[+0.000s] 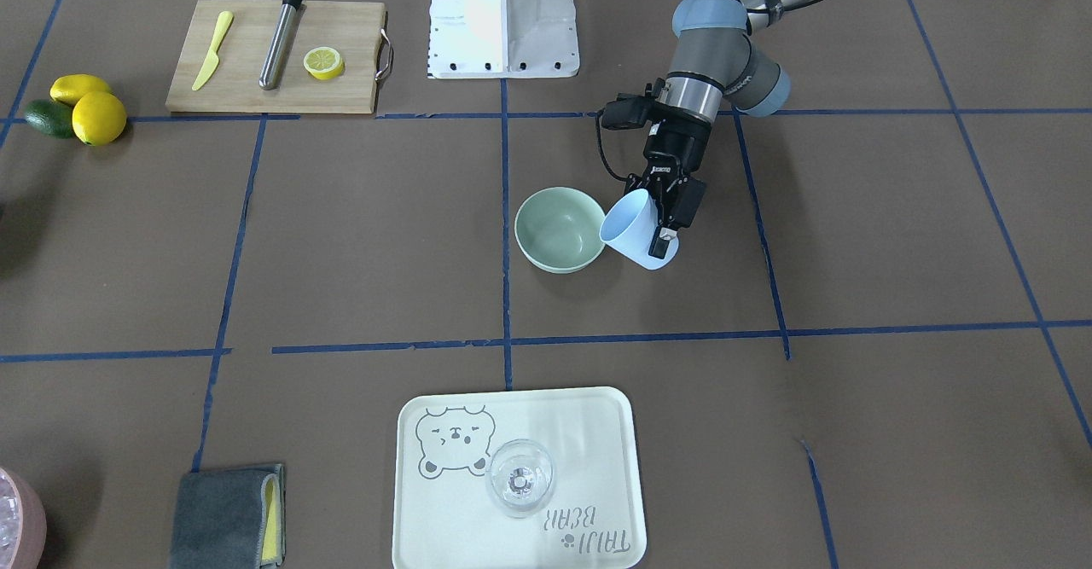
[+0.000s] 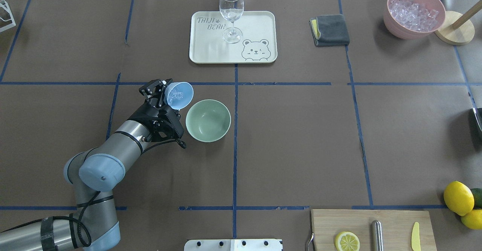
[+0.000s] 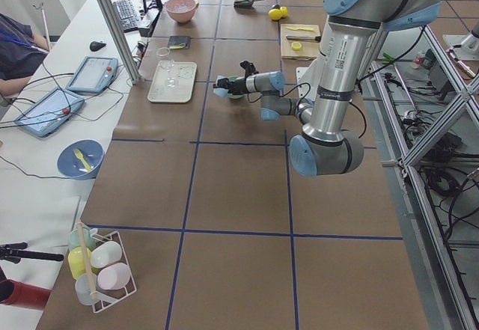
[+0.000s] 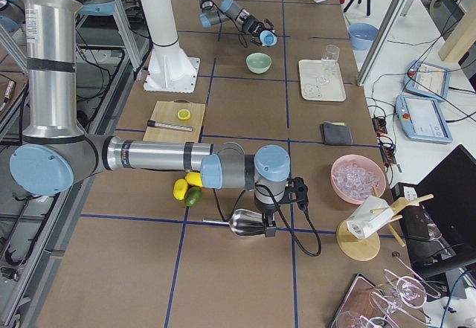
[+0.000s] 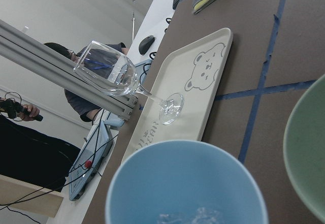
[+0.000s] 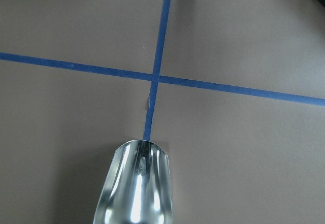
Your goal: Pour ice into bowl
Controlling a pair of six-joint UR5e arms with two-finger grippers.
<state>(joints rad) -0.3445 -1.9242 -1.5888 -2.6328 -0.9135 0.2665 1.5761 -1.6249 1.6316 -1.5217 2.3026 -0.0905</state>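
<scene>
Overhead exterior | left jaws grip tilted blue cup [image 2: 180, 92] holding ice [image 2: 174, 98] beside bowl [image 2: 208, 120] | right jaws: cannot tell

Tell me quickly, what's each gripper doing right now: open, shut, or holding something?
Left gripper: shut on the tilted light blue plastic cup.
Right gripper: cannot tell; a shiny metal scoop lies by it.

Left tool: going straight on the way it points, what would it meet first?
Beyond the cup the left tool grips, probably the tray by the wine glass, not the bowl; depth is unclear.
</scene>
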